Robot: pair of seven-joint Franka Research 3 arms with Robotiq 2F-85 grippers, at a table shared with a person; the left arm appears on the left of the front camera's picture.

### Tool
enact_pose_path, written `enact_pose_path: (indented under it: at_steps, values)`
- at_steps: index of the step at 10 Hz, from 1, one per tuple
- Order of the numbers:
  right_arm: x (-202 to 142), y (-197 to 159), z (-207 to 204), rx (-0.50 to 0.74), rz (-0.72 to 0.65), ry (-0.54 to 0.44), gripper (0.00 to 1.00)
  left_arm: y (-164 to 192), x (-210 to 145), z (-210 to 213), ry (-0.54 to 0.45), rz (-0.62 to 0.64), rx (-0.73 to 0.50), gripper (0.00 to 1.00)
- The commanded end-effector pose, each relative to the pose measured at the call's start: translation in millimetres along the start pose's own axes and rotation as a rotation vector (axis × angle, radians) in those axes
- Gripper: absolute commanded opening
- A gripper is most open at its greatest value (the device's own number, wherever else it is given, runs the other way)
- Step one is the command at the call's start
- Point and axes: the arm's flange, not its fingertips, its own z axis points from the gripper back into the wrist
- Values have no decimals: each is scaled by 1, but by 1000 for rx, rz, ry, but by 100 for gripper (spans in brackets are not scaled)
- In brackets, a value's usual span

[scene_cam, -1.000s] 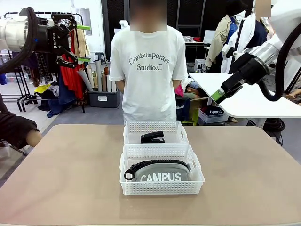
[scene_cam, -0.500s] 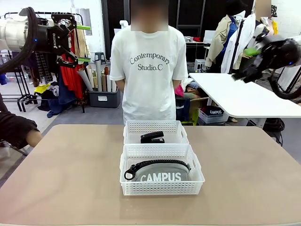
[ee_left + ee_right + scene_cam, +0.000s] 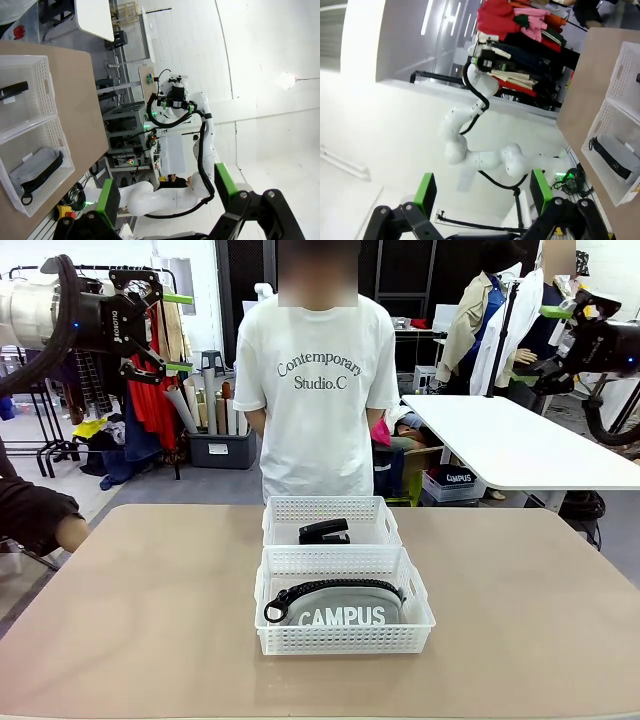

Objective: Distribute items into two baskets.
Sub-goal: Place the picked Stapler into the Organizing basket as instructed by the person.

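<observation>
Both sets of jaws gape empty, raised well clear of the baskets (image 3: 343,612): pouch (image 3: 340,606) in one, stapler (image 3: 324,531) in the other.

Two white rectangular plastic lattice baskets: the near basket (image 3: 344,640) and the far basket (image 3: 332,510). One grey fabric zip pouch with white "CAMPUS" lettering (image 3: 340,606). One small black stapler (image 3: 324,531). One person in a white T-shirt (image 3: 316,390). One tan worktop (image 3: 150,610).
</observation>
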Motion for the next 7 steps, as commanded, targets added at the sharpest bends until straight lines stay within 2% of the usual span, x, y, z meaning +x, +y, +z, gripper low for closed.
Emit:
enact_pose_path:
  at_steps: [1,7]
  values:
    - [23,13,-3,-11,-69,-45,100,-2,-2,0,2,-2,-4,100]
    - [49,22,-21,-148,-130,-32,100,-2,-2,0,2,-2,-4,100]
